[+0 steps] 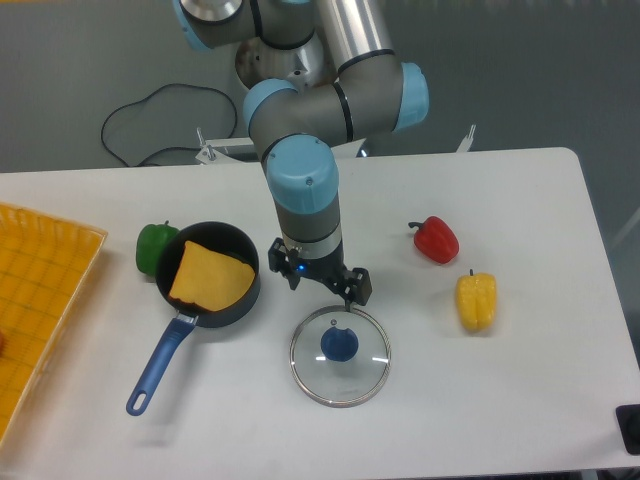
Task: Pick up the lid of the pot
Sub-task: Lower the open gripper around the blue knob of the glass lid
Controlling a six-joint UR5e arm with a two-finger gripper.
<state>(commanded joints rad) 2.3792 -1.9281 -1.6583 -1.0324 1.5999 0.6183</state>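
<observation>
A glass pot lid with a metal rim and a blue knob lies flat on the white table, in front of the arm. My gripper points straight down and hangs over the lid's far edge, a little behind and left of the knob. Its two black fingers are spread apart with nothing between them, so it is open. The lid is not held.
A dark pot with a blue handle holds a yellow slab, left of the lid. A green pepper sits beside the pot. A red pepper and a yellow pepper lie right. A yellow tray is at the left edge.
</observation>
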